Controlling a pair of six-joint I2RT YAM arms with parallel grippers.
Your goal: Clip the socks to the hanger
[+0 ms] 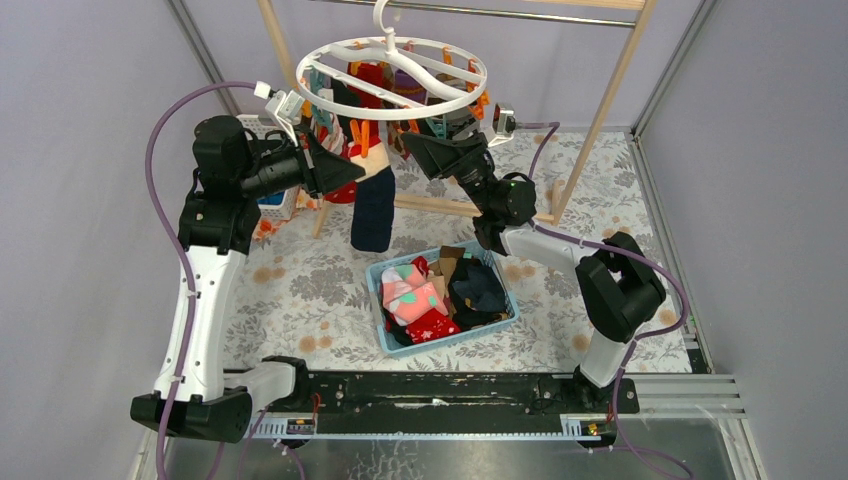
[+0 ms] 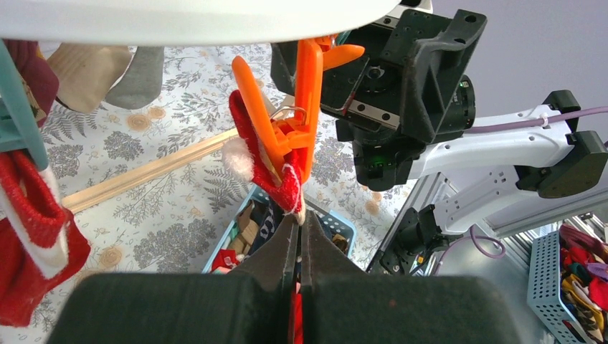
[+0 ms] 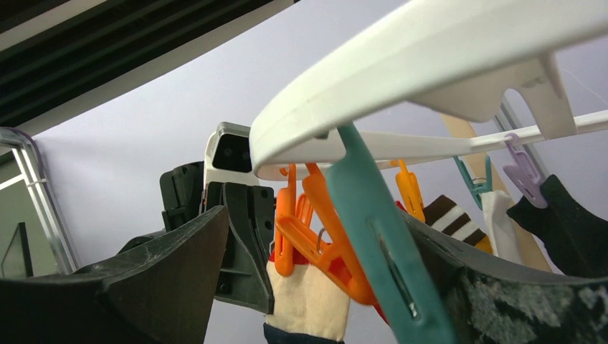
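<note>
The white ring hanger (image 1: pixel 390 75) hangs from the rail, with orange and teal clips below it. My left gripper (image 1: pixel 350 172) is raised under its left side. It is shut on a red, cream and navy sock (image 1: pixel 372 215) that hangs down. In the left wrist view the closed fingertips (image 2: pixel 300 218) pinch the sock's red edge (image 2: pixel 276 175), which sits in an orange clip (image 2: pixel 290 129). My right gripper (image 1: pixel 430 150) is open. In the right wrist view its fingers (image 3: pixel 143 265) straddle that orange clip (image 3: pixel 323 229) and a teal clip (image 3: pixel 387 236).
A blue basket (image 1: pixel 500 320) of loose socks sits on the floral cloth at centre. The wooden rail frame (image 1: pixel 610 100) stands behind. A white basket (image 1: pixel 275 205) is at the left. Other socks (image 1: pixel 375 85) hang from the hanger.
</note>
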